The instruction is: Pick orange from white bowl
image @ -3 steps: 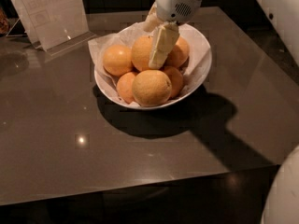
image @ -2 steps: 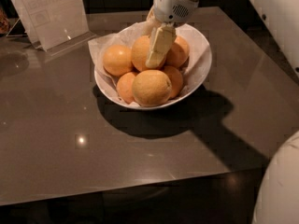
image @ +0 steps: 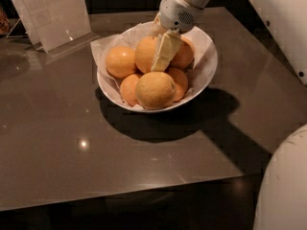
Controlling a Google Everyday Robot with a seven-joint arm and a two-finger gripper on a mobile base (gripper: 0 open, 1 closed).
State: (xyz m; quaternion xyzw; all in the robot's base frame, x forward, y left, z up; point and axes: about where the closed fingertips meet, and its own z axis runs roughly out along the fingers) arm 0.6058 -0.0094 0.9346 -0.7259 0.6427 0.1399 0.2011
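The white bowl (image: 206,63), lined with crinkled white paper, stands on the dark table and holds several oranges. The large deep-orange orange (image: 145,54) sits at the middle of the pile. My gripper (image: 162,52) comes down from the upper right and reaches into the bowl, right against this orange's right side, between it and a smaller orange (image: 185,56). A large paler, yellow-tinged fruit (image: 155,89) lies at the front of the bowl. Another orange (image: 120,61) lies at the left.
A clear acrylic sign holder (image: 50,13) stands at the back left of the grey table (image: 72,143). The table's front edge runs across the lower part of the view. White robot body parts show at the right edge (image: 283,186) and upper right (image: 288,23).
The gripper has sunk a little lower into the bowl beside the middle orange. The bowl and the fruit have not moved.
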